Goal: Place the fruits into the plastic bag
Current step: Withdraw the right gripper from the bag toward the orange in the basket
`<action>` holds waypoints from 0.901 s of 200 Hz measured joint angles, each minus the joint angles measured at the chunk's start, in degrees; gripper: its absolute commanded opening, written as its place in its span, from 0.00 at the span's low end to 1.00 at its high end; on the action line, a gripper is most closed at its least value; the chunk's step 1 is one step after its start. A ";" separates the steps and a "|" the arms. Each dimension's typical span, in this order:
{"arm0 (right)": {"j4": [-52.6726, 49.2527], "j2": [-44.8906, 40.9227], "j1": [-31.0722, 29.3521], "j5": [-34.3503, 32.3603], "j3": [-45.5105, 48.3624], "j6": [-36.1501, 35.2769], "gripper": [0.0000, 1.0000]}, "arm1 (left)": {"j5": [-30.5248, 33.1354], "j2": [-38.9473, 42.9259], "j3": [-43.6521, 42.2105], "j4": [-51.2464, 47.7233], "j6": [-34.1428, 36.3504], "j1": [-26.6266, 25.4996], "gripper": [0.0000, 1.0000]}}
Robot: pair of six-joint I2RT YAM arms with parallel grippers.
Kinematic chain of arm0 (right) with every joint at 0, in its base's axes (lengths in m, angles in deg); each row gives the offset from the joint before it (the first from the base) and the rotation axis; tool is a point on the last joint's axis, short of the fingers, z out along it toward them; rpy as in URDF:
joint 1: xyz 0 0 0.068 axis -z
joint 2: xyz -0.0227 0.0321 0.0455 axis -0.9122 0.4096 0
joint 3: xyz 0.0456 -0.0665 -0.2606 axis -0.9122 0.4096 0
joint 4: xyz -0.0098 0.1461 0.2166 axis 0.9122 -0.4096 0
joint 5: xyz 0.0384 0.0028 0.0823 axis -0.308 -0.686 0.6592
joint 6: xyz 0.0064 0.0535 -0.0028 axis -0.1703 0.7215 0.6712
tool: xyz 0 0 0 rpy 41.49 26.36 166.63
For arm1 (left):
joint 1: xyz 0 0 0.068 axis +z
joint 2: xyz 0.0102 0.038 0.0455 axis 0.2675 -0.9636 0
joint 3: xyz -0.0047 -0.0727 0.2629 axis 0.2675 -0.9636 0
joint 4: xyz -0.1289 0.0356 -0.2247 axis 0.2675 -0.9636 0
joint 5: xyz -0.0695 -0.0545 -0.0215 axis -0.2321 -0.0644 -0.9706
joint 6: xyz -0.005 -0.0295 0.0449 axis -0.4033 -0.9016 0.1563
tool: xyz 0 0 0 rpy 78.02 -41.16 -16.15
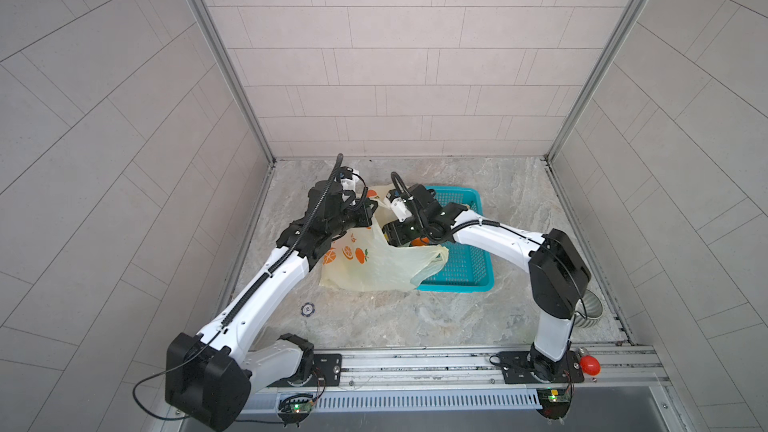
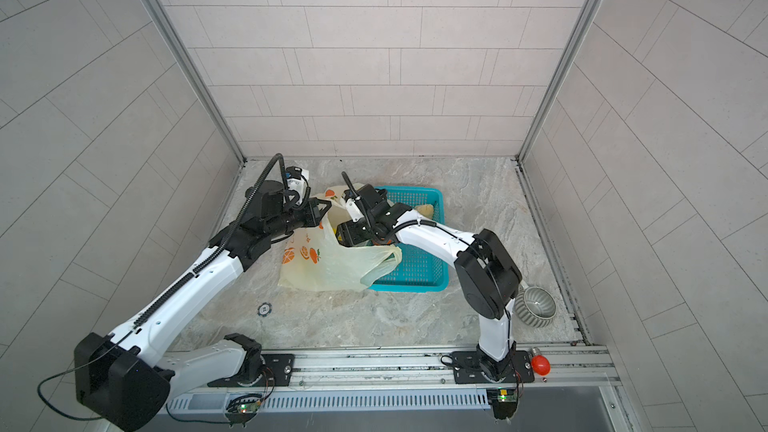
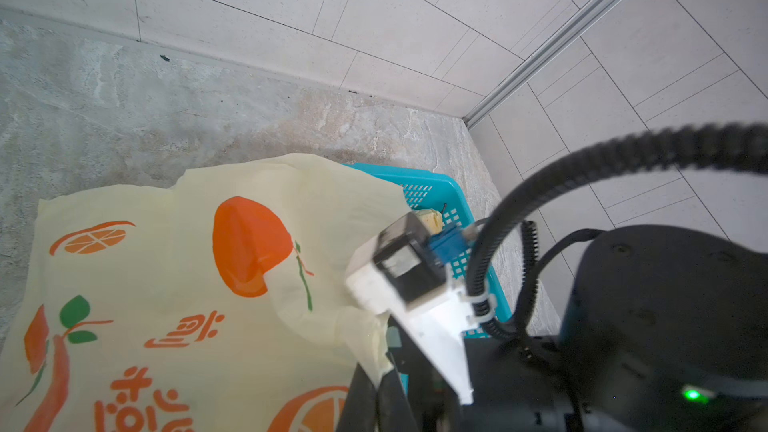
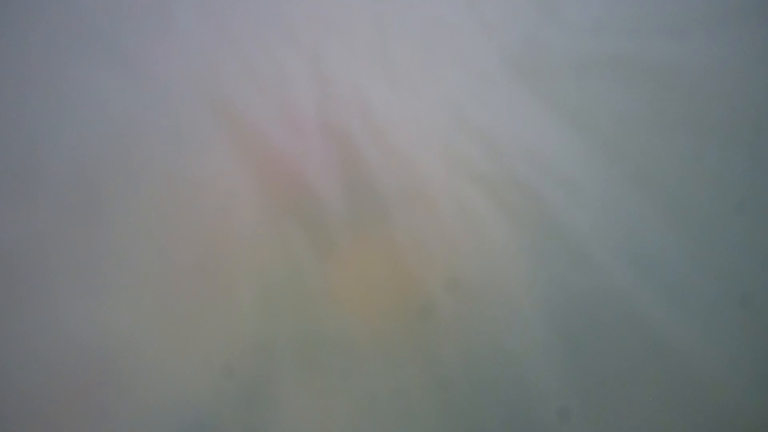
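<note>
The plastic bag (image 1: 374,268) (image 2: 328,268) (image 3: 166,284), pale yellow with orange prints, lies beside and partly over the teal basket. My left gripper (image 1: 368,213) (image 2: 322,213) (image 3: 379,384) is shut on a fold of the bag's upper edge and holds the mouth up. My right gripper (image 1: 397,232) (image 2: 351,232) reaches into that mouth, its fingers hidden by film. The right wrist view shows only blurred film. An orange fruit (image 1: 419,241) (image 2: 380,239) peeks out under the right wrist. A pale beige fruit (image 2: 426,210) (image 3: 430,218) lies in the basket's far corner.
The teal mesh basket (image 1: 465,268) (image 2: 419,268) (image 3: 436,184) stands right of the bag. A fluted metal bowl (image 1: 590,309) (image 2: 536,305) sits by the right arm's elbow. A red knob (image 1: 589,363) (image 2: 540,363) is on the front rail. A small disc (image 1: 307,309) lies front left.
</note>
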 measured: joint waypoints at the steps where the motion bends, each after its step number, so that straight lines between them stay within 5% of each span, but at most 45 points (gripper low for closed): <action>1: 0.02 -0.24 0.11 -0.09 0.15 -0.02 0.70 | -0.02 0.00 0.00 0.00 0.02 0.00 0.00; 104: 7.13 -32.52 15.41 -2.62 23.61 0.72 0.71 | -5.95 0.00 -1.49 2.54 0.44 1.55 0.00; 180: 6.99 -24.63 16.06 -5.09 27.06 2.38 0.71 | -5.62 0.02 -2.03 3.61 -1.38 1.90 0.00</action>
